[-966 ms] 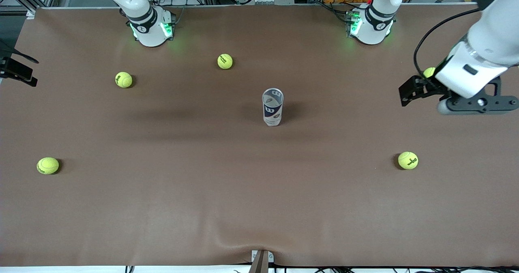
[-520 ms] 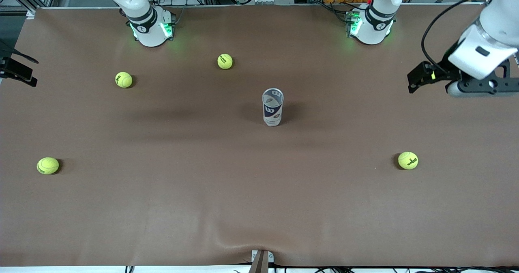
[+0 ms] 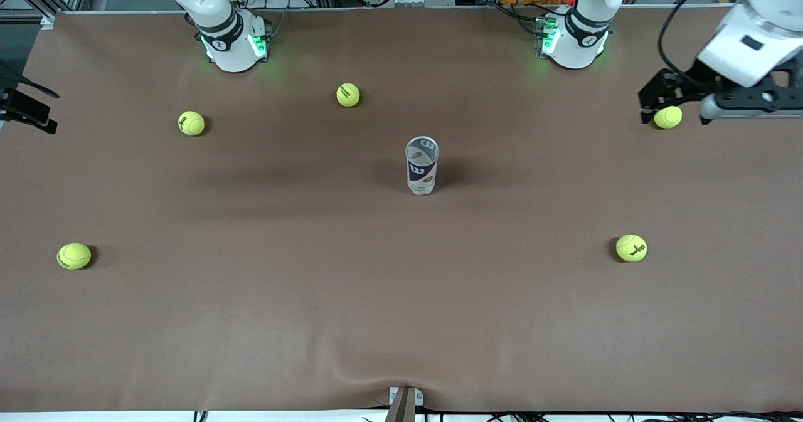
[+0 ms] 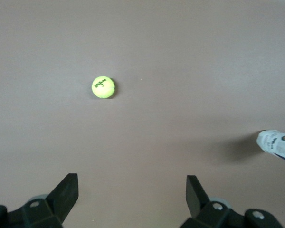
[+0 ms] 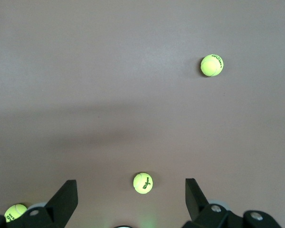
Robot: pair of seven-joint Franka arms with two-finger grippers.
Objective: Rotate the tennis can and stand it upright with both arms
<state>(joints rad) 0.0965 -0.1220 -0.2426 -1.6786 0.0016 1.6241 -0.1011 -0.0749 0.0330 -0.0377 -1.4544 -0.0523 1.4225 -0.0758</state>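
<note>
Tennis can (image 3: 421, 165) stood upright mid-desk (image 3: 313, 296); left pincer (image 4: 132, 192) released, above desk's left-arm end; right pincer (image 5: 130, 192) released, empty

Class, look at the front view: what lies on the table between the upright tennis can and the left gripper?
Nothing: between the tennis can and the open left gripper the front view shows only bare brown table; a tennis ball lies just under the gripper.
</note>
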